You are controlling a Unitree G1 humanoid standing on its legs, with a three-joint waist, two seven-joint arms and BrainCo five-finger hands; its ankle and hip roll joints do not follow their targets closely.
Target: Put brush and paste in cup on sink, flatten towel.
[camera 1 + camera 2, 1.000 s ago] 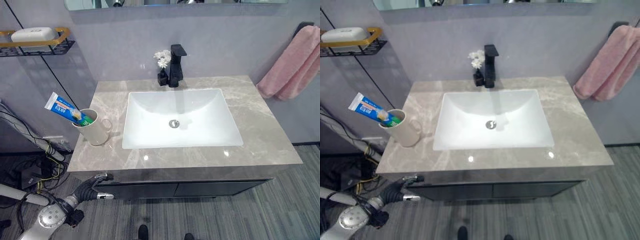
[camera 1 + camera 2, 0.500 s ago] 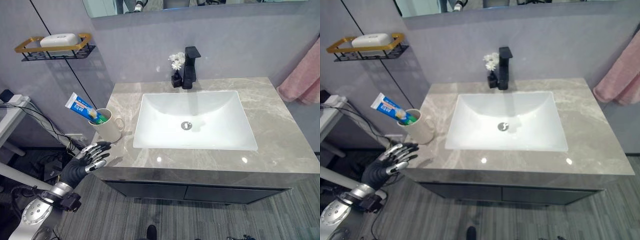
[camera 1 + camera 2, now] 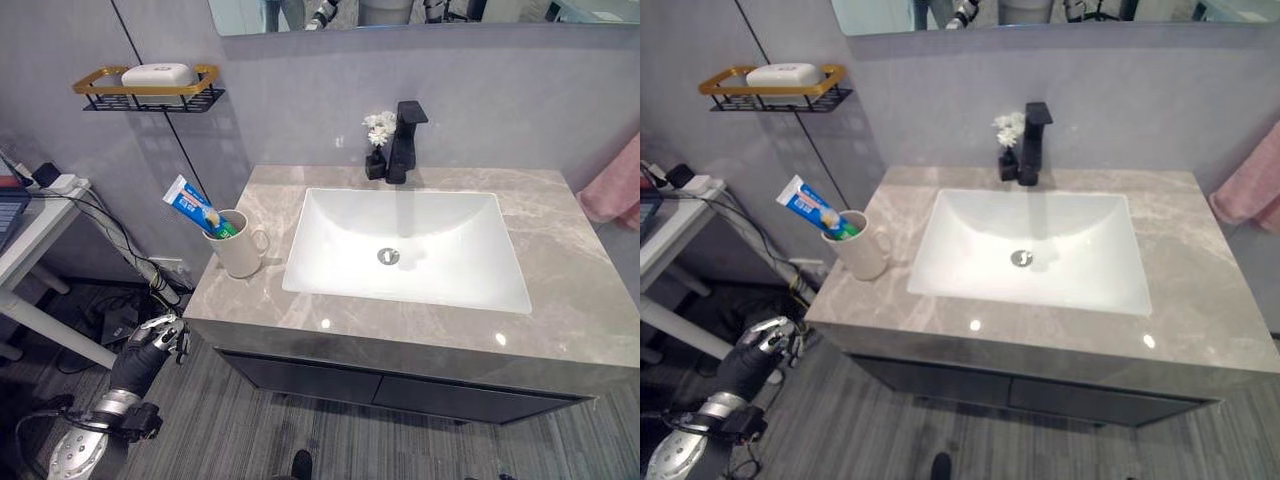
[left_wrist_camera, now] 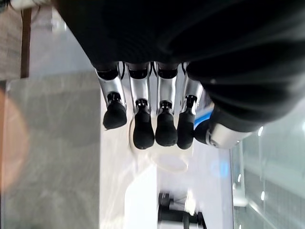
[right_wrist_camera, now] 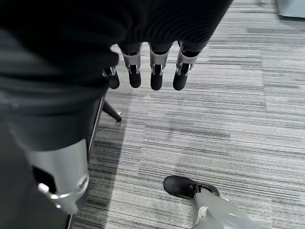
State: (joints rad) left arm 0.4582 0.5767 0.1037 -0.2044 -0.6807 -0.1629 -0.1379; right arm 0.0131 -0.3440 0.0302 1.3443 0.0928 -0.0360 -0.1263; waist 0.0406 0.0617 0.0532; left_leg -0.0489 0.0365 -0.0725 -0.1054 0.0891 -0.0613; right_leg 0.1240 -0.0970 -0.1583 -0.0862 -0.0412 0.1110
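A cream cup (image 3: pixel 240 247) stands on the left end of the grey marble counter (image 3: pixel 575 300), beside the white sink basin (image 3: pixel 410 245). A blue and white toothpaste tube (image 3: pixel 192 206) leans out of the cup toward the left. A pink towel (image 3: pixel 613 190) hangs bunched on the wall at the far right. My left hand (image 3: pixel 149 344) is beside the counter's left front corner, fingers (image 4: pixel 143 129) curled shut and holding nothing. My right hand, fingers (image 5: pixel 156 71) loose and empty, hangs over the striped floor.
A black faucet (image 3: pixel 405 140) and a small vase of white flowers (image 3: pixel 378 128) stand behind the basin. A gold-rimmed wall shelf (image 3: pixel 150 90) holds a white soap bar. A white side table (image 3: pixel 35 225) with cables stands at the left.
The camera has swung left, so the towel has slid toward the right edge. My left hand rose to the counter's front edge and its fingers closed.
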